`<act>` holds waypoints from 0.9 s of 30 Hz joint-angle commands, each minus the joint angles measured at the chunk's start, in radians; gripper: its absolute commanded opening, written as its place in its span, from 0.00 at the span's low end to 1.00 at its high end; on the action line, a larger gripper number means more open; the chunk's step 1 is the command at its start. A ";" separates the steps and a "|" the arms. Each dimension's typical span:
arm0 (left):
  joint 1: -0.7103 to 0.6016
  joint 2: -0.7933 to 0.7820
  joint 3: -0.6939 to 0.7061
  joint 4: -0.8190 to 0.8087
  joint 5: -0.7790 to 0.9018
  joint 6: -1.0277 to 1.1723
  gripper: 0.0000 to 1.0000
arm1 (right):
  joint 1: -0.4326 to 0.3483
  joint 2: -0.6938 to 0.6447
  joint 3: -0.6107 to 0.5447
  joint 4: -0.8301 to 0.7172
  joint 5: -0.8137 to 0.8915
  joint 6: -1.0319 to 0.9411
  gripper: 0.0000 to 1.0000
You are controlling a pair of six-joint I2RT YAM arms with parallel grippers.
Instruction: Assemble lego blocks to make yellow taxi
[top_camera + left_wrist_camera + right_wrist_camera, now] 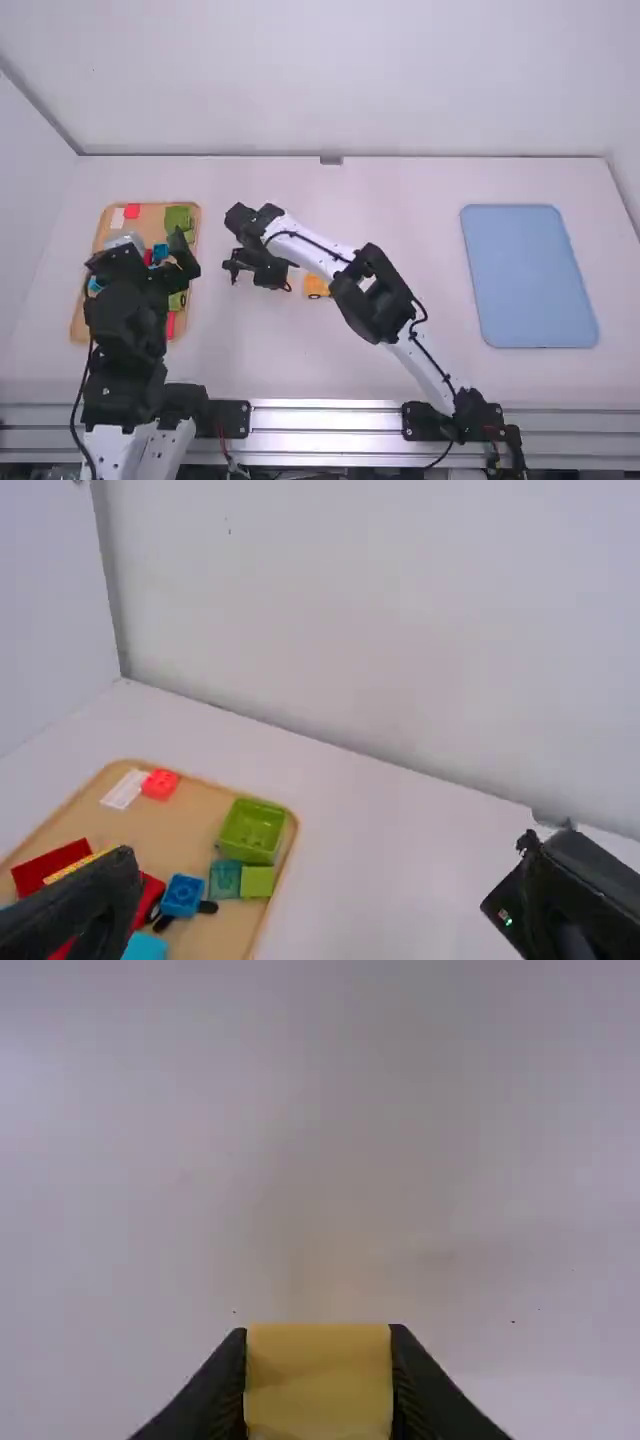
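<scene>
"Right arm?"
"It leans left. Its gripper point(258, 268) pinches a square yellow block point(318, 1380), its wrist view shows."
"Left gripper point(140, 252)?"
"Spread wide, above the tan tray point(152, 217). The high view shows an orange-yellow toy car point(317, 286) mid-table."

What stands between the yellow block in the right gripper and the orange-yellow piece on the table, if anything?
Between the yellow block and the orange-yellow piece, nothing visible except the black body of the right gripper itself. The left gripper is away, over the tray.
</scene>
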State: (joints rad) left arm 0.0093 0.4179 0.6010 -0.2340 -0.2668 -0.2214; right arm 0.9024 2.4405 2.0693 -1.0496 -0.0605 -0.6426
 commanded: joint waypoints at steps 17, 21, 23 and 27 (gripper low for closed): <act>-0.003 -0.002 -0.016 -0.015 -0.187 -0.034 0.99 | -0.087 -0.084 0.124 -0.035 -0.022 0.124 0.98; -0.003 -0.003 -0.018 -0.073 -0.161 -0.183 0.99 | -0.152 -0.183 0.098 -0.009 -0.058 0.131 0.98; -0.003 0.003 -0.018 -0.035 -0.037 -0.076 0.99 | -0.181 -0.274 0.010 0.062 -0.084 0.131 0.98; -0.003 0.103 -0.018 0.048 0.241 0.154 0.99 | -0.212 -0.451 -0.284 0.348 -0.037 0.228 0.98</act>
State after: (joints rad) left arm 0.0093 0.4587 0.5823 -0.1997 -0.2295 -0.2222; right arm 0.6830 2.0892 1.9099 -0.7448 -0.1074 -0.4885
